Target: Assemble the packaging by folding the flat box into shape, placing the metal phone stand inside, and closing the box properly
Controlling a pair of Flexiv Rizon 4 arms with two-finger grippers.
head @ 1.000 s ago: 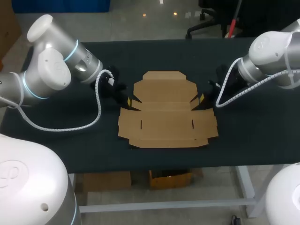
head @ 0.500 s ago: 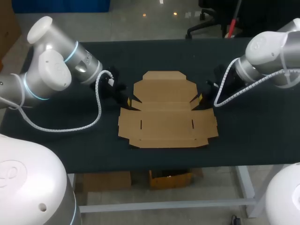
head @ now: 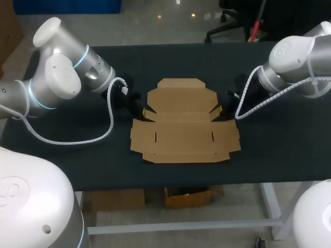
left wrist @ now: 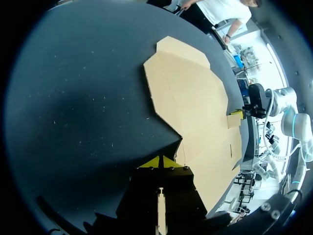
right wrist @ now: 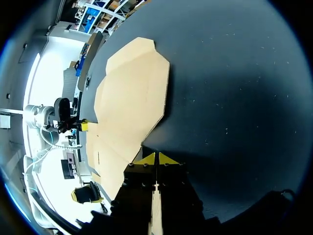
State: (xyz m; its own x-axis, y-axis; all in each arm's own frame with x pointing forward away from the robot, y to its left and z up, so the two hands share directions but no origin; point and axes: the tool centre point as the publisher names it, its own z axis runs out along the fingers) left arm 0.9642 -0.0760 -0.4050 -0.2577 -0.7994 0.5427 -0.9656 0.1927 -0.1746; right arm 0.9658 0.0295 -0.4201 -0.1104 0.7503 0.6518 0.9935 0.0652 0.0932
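Right hand (head: 221,109) nearer box (head: 183,126), dark table (head: 170,62)

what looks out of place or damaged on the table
Nothing stands out: the flat box lies unfolded and undamaged on the table, with the left hand and right hand at its side notches. No phone stand is in view.

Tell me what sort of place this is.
Probably a robot packaging workbench: a flat cardboard box lies unfolded on a dark table, with the left hand and right hand at its sides.
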